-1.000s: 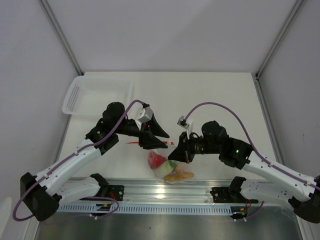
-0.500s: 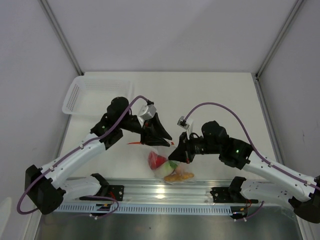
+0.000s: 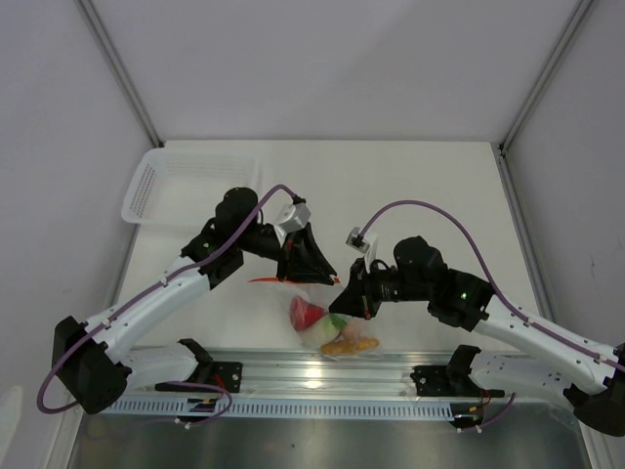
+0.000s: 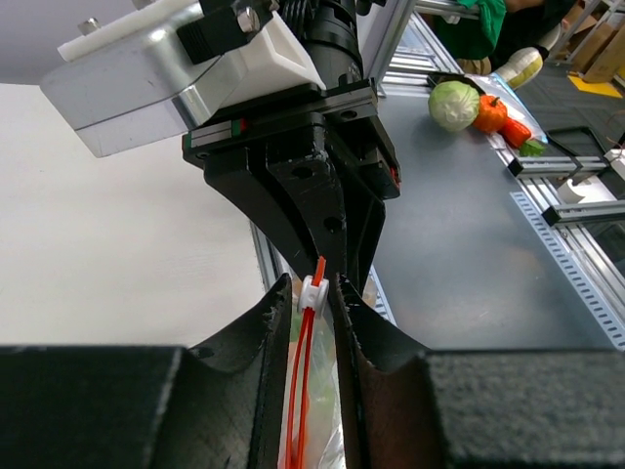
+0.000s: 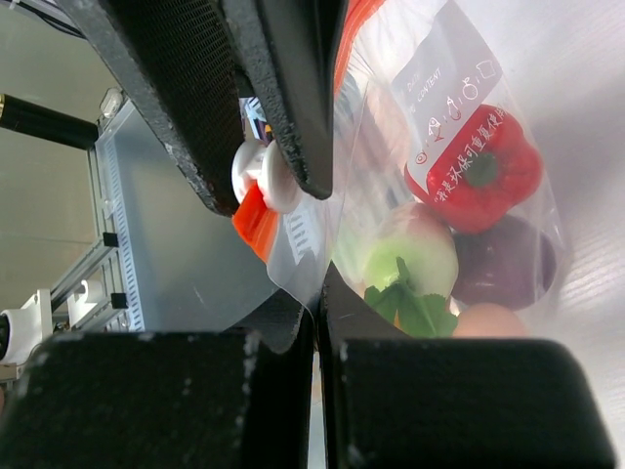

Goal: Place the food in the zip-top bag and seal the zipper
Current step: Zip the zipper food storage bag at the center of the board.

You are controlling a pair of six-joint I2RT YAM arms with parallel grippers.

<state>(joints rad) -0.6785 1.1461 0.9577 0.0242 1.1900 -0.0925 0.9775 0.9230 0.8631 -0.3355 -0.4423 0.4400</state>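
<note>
Left gripper (image 4: 314, 293) pinched narrow on the small white slider (image 4: 312, 291) of the thin orange-red zipper strip (image 4: 302, 391); right gripper (image 5: 317, 293) clamped flat on the corner of the small clear crinkly zip-top bag (image 5: 430, 166), just beside that same slider. Both held close together above the white bench (image 3: 410, 186), bag hanging between them at the near edge by the metal rail (image 3: 322, 366).

Biggest risk — tearing or yanking the bag free. Pulling the slider harder than the right gripper's thin pinch can resist would likely slide the film out, dropping bag and contents onto the rail.

Next — an unfinished seal. Slider apparently at the right-hand end of its track already; stopping short, or letting go with the slider not fully home, would leave a gap at the corner.

Smaller — film caught in the slider. Crinkled plastic bunched near the right gripper could jam the track.

Smallest — the load itself. Glossy red toy pepper (image 5: 485, 168), white-and-green toy vegetable (image 5: 415, 259), dark purple toy piece (image 5: 505, 259) and orange-yellow toy piece (image 5: 488, 319) all inside, weighing the bag down and tugging on both grips.
</note>
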